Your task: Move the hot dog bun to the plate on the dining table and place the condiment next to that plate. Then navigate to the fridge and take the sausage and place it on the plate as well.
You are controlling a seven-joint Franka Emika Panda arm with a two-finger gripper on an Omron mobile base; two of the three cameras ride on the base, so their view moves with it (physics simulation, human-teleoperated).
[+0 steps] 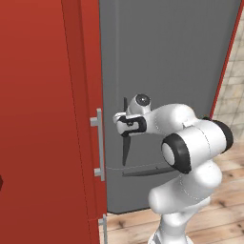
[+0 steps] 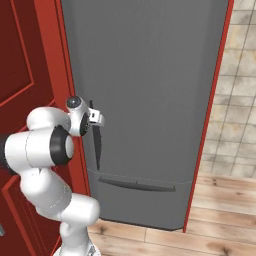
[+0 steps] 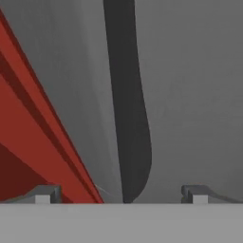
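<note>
Now, nearest first.
Gripper: the white two-finger gripper (image 3: 121, 194) is standing with its jaws spread wide and nothing between them, the dark fingertips (image 3: 47, 193) showing low in the hand view.
Handle: the dark, slim vertical door handle (image 3: 128, 109) is running up between the two fingertips, close ahead but not yet pinched; from the left base view it is sitting just beside the hand (image 1: 127, 125).
Fridge: the tall plain grey fridge (image 2: 150, 100) is standing shut, with a dark horizontal drawer handle (image 2: 136, 185) lower down.
Sausage: presumably lying behind the closed door, so the fetching step is only beginning.
Neighbour: the red cabinet panel (image 1: 43, 119) with its grey metal bar handle (image 1: 99, 144) is sitting just left of the fridge edge.
Risk: the jaws may be closing off-centre and slipping off the thin handle, as it is lying slightly to one side of the midline.
Risk: the door could be swinging toward the arm's bulky elbow (image 1: 190, 143), which is hanging near the fridge front.
</note>
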